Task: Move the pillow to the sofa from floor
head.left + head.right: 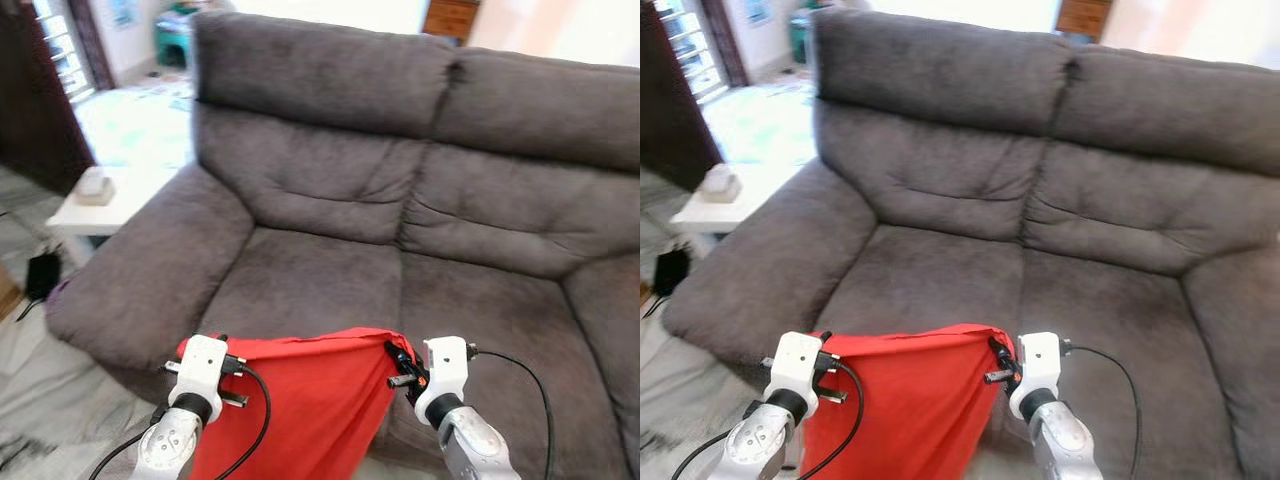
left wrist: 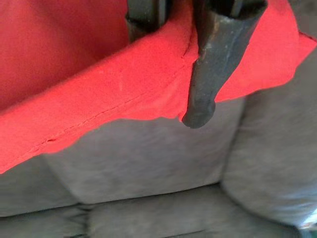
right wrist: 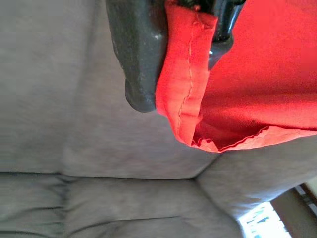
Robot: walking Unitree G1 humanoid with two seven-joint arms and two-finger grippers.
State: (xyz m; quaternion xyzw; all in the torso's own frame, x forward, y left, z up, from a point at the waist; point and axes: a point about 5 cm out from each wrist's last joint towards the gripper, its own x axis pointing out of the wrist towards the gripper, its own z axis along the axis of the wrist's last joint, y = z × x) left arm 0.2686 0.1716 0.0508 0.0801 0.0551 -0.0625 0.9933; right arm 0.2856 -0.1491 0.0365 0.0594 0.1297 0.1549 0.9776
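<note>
Far left, beside the sofa arm: a low white side table (image 1: 95, 212) with a small pale box-like object (image 1: 95, 185) on top. A black bag or pouch (image 1: 41, 272) sits on the pale floor (image 1: 40, 400) below it. Bright tiled room beyond, blurred.

Left gripper (image 1: 190, 352), on its silver arm with a white wrist block, is held low in front of the sofa's front edge. Its black fingers (image 2: 205, 64) are clamped on the upper left corner of the flat red fabric pillow (image 1: 300, 400); the wrist view shows the hemmed edge pinched between the two fingers.

The pillow hangs between the two grippers like a sheet, top edge stretched nearly level, body drooping down in front of the seat. It is off the floor and not resting on the cushions; the top edge sits just before the left seat cushion.

Right gripper (image 1: 402, 362) grips the upper right corner of the pillow. In its wrist view the stitched corner is bunched and squeezed between the black fingers (image 3: 141, 54). A black cable loops off the right wrist.

Behind: large dark grey fabric two-seat sofa (image 1: 420, 200), padded backrests and wide arms. A brown wooden cabinet (image 1: 450, 18) shows above the backrest.
</note>
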